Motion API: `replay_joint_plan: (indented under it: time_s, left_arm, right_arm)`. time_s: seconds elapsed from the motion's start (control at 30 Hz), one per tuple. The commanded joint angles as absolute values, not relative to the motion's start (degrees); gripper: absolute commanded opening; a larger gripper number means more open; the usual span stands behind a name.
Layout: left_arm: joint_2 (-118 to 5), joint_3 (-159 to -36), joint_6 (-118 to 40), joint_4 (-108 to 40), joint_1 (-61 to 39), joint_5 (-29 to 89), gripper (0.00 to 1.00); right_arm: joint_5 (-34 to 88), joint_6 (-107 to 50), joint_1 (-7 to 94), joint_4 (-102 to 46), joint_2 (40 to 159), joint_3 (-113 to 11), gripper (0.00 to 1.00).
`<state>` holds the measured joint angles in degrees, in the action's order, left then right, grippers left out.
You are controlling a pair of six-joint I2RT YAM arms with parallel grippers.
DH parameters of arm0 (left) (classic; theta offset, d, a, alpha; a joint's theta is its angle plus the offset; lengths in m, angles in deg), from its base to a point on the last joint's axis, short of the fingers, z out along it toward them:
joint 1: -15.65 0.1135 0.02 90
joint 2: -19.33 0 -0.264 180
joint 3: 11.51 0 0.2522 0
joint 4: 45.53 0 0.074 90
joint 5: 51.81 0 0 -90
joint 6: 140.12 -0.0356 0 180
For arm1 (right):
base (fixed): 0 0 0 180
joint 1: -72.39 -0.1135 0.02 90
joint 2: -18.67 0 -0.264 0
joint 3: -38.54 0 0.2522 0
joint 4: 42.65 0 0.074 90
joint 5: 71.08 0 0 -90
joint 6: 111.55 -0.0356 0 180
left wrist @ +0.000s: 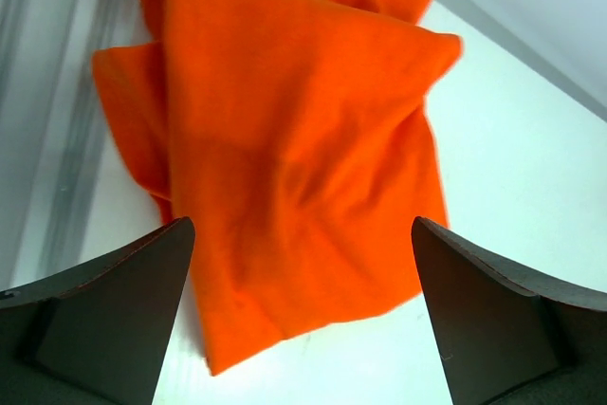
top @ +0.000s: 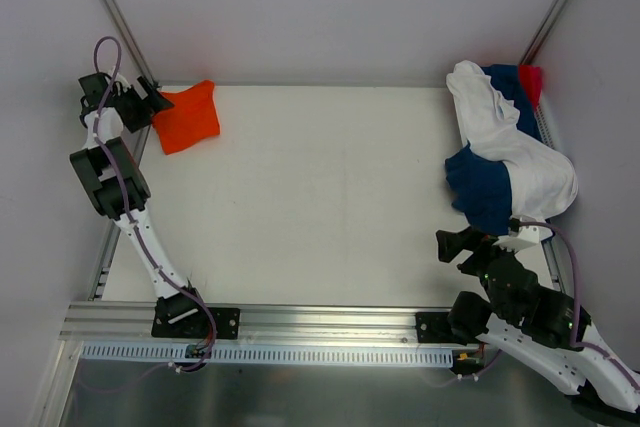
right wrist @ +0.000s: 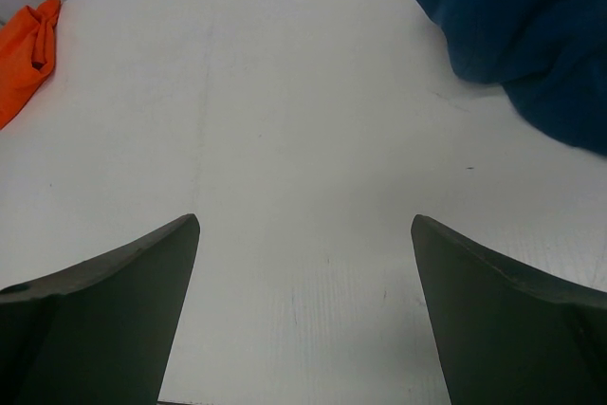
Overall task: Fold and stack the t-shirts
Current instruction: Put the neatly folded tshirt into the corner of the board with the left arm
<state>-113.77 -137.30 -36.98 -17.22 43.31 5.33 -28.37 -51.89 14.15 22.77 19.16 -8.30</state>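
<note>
Lying folded, soft creased orange t-shirt (left wrist: 303, 139), wedge-shaped left fingers (left wrist: 104, 320) apart.

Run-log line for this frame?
left pincer: open, over folded orange t-shirt, far-left corner | right pincer: open, empty, near navy t-shirt | white t-shirt, red-pink t-shirt: heaped far right, unfolded

Lone shirt (top: 188, 117) at table (top: 320, 197) far-left corner; shirt heap (top: 510, 147) along right edge
</note>
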Motion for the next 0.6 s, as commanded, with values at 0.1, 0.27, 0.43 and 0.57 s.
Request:
replay_joint_plan:
  time_s: [0.1, 0.27, 0.43, 0.57]
  left_arm:
    - [-104.1, -131.4, -33.2, -23.5, 39.1, 2.1, 0.99]
    - [-96.7, -127.8, -32.5, -23.7, 33.2, 7.0, 0.99]
    - [-81.4, -118.7, -32.4, -23.4, 28.4, 21.4, 0.99]
    - [-69.3, -112.4, -37.2, -19.9, 21.8, 35.4, 0.99]
  right_arm:
    - [-29.6, -49.7, 14.0, 21.4, 13.6, -8.6, 0.99]
    - [-29.6, -49.6, 13.9, 21.5, 13.3, -8.7, 0.99]
    - [-29.8, -49.7, 14.0, 21.6, 13.5, -8.9, 0.99]
    - [-29.3, -49.6, 14.0, 21.6, 14.0, -9.3, 1.00]
